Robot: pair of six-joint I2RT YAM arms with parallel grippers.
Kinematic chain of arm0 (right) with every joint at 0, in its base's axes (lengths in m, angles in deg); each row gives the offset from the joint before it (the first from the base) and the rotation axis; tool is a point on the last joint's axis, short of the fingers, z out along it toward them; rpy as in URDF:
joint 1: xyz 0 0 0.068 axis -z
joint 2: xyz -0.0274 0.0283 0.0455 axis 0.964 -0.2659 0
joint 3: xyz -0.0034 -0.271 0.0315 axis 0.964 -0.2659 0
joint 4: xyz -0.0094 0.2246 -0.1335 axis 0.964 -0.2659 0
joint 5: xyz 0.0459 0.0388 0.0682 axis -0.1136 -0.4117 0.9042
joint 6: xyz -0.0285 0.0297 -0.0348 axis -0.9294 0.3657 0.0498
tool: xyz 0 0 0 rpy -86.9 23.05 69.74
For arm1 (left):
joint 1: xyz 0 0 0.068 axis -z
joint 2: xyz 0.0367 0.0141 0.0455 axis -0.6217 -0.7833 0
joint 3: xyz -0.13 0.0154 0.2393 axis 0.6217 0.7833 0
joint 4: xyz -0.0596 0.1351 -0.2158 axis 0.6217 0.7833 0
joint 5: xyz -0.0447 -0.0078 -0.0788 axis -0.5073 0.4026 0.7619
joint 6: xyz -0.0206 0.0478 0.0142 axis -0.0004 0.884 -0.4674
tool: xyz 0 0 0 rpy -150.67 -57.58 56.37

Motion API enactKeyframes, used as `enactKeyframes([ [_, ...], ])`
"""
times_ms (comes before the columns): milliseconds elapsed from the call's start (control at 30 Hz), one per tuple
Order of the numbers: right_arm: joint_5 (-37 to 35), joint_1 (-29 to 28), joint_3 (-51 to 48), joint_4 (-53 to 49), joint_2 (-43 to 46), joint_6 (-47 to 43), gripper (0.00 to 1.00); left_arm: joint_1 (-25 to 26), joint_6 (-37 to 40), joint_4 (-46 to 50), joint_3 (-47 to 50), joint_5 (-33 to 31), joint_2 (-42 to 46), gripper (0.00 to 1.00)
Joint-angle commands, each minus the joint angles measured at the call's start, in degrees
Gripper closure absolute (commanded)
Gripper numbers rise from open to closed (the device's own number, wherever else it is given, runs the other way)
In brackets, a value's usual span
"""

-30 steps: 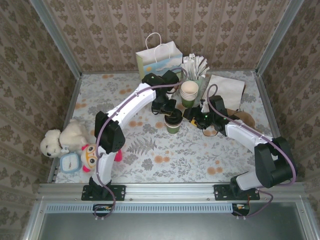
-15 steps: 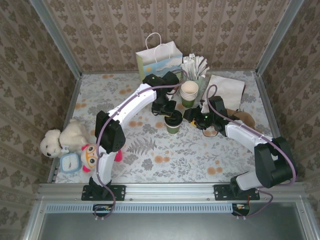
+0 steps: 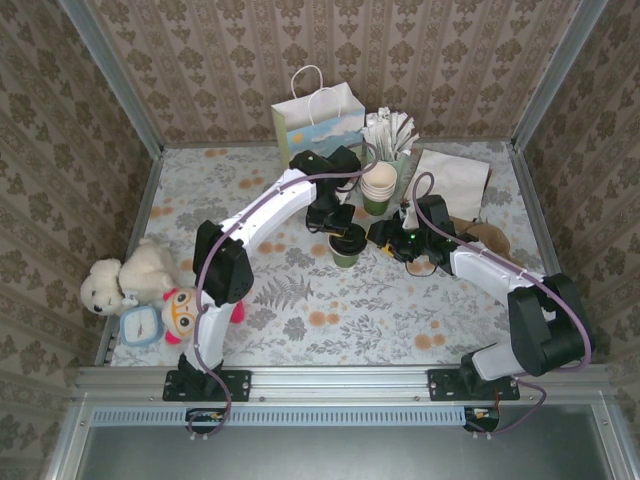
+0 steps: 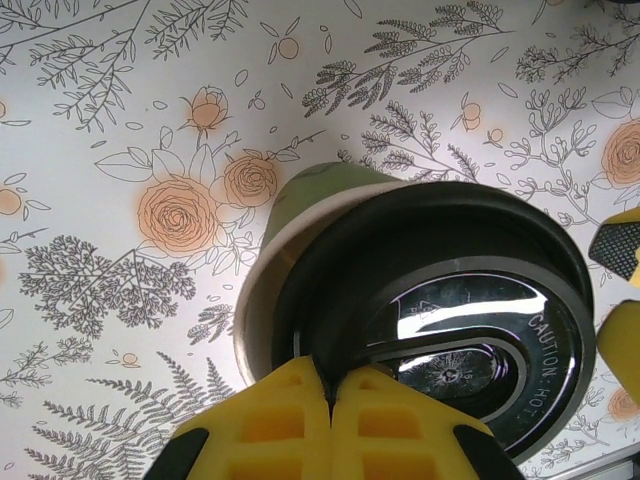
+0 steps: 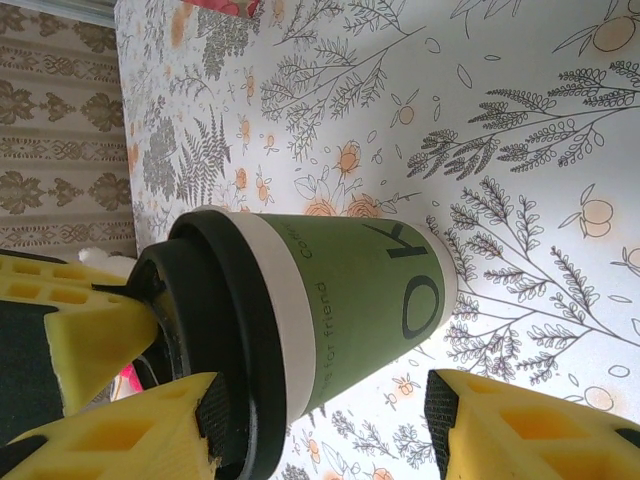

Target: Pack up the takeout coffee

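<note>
Left fingers (image 4: 265, 425) on black "CAUTION" lid (image 4: 440, 300)

The left arm (image 3: 270, 205) has swung a little to the right, toward the coffee (image 3: 347, 246). Its elbow and its wrist both sit slightly nearer the coffee than a second ago. The left gripper (image 3: 337, 220) has come in with the arm. It was already over the lid, and it still overlaps the far-left edge of the lid (image 4: 455, 290). In the left wrist view its yellow fingers (image 4: 270, 420) are pressed almost together, with their tips on the lid.
</note>
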Motion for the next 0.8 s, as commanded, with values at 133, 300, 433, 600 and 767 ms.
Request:
enactKeyframes([
  [133,1.0,0.2,-0.2,1.8,-0.8,-0.4,0.43,1.1,2.1,5.2,-4.8,-1.6,-0.9,0.98],
  [300,1.4,0.2,0.2,1.9,-1.8,-0.5,0.43,1.1,2.5,6.1,-4.6,-3.3,-1.5,0.98],
  [433,1.5,0.2,0.5,2.1,-2.9,0.0,0.45,1.1,2.7,6.9,-4.9,-4.0,-2.4,0.98],
  [600,0.9,0.1,0.3,2.7,-3.7,0.8,0.46,1.0,2.8,6.7,-4.9,-4.6,-2.7,0.98],
  [767,1.5,0.0,0.8,3.0,-4.4,1.1,0.46,0.9,2.6,6.3,-4.8,-5.1,-2.6,0.98],
])
